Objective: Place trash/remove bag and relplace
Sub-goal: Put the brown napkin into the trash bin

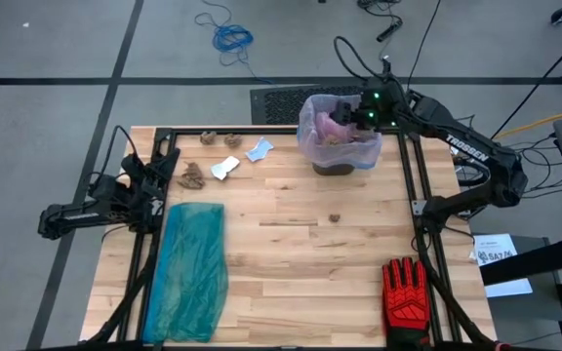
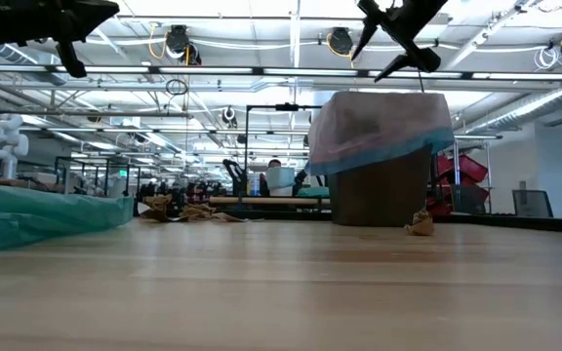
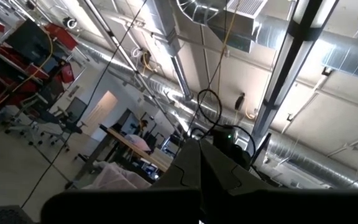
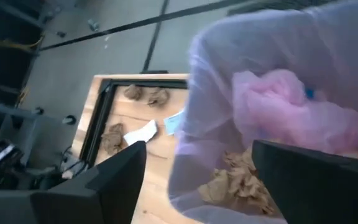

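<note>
Pinkish-lavender translucent bag [image 1: 340, 132] with blue drawstring rim, lining small brown bin at far right of surface [image 1: 301, 253], mouth open, rim folded down over outside. Brown crumpled paper wads [image 4: 241, 180] lying inside at bottom, plus bunched pink plastic. More brown wads [image 1: 192, 175] near far-left corner; white scrap [image 1: 224, 168] and pale-blue scrap [image 1: 259, 150] beside them. One small brown wad [image 1: 335, 217] alone mid-surface.

A: Where is the bench [image 1: 291, 253] open?

B: Across its middle, apart from one brown wad [image 1: 335, 217].

A: And what blocks the edges?

B: The teal bag [image 1: 191, 268] lies along the left, the red glove [image 1: 405, 292] at the near right corner, and the lined bin [image 1: 340, 136] stands at the far right, with the right tool [image 1: 367, 109] above its mouth.
</note>
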You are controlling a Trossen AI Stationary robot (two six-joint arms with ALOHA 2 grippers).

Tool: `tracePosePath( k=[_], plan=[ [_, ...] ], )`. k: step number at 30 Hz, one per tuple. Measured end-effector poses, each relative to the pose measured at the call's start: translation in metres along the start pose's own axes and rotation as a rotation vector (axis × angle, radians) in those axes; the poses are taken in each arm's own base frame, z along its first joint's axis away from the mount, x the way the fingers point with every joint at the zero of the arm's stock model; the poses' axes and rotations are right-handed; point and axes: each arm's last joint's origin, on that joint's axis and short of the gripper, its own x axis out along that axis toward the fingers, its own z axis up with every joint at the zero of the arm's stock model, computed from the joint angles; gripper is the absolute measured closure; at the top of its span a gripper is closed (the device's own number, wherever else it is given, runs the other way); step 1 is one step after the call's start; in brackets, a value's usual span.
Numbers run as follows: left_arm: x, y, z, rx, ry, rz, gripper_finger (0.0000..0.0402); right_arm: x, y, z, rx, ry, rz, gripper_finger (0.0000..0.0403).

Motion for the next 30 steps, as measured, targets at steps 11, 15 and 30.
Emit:
tracePosePath(
  k=[11, 15, 30],
  plan=[
    [0.0, 0.0, 0.0, -0.002, 0.004, -0.01, 0.0402, -0.011, 0.022, -0.056, -0.413, 0.416, 0.209, 0.0146],
    [0.0, 0.0, 0.0, -0.002, 0.004, -0.01, 0.0402, -0.014, 0.018, -0.085, -0.497, 0.507, 0.065, 0.0159],
    [0.0, 0.0, 0.0, -0.001, 0.004, -0.008, 0.0402, 0.037, -0.043, -0.202, -0.858, 0.659, -0.043, 0.0165]
  ],
)
